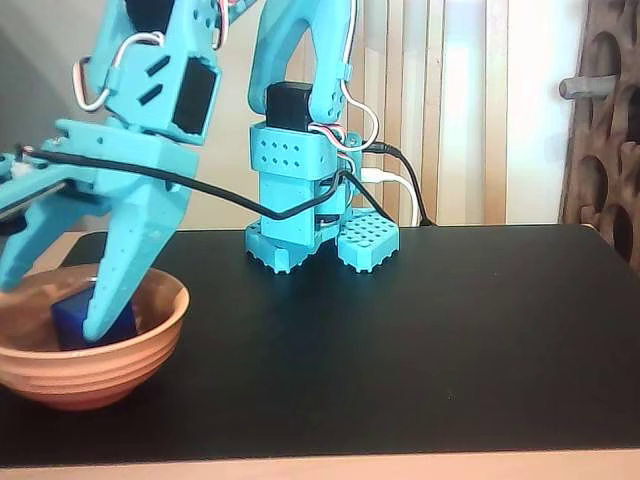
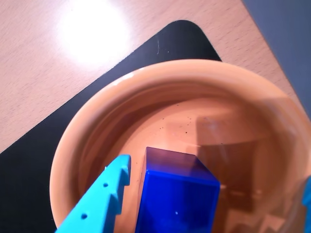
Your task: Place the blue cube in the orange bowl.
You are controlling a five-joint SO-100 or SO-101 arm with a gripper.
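Here, tool [image 1: 60,325]: reaches down into the bowl at the lower left of the fixed view; its turquoise fingers stand wide apart, one on either side of the cube.
Tool in the wrist view [image 2: 214,194]: one finger [image 2: 99,199] rises from the bottom edge just left of the cube, with a thin gap between them; only a sliver of the other finger shows at the right edge, well clear of the cube. The tool looks widely spread, not clamped on the cube.
Blue cube [image 1: 75,322]: inside the bowl, low behind the near finger in the fixed view; in the wrist view [image 2: 177,194] it fills the bottom centre, resting on the bowl's floor.
Orange bowl [image 1: 120,365]: sits at the lower left of the fixed view on the black mat; in the wrist view its rim [image 2: 68,145] circles most of the frame.
Black mat [image 1: 420,340]: covers the surface across the fixed view.
Surface [image 2: 34,82]: light wood, seen at the upper left of the wrist view with a bright glare spot.
Arm base [image 1: 300,225]: turquoise, upper centre of the fixed view, at the far edge of the mat, with cables [image 1: 395,175] trailing right.
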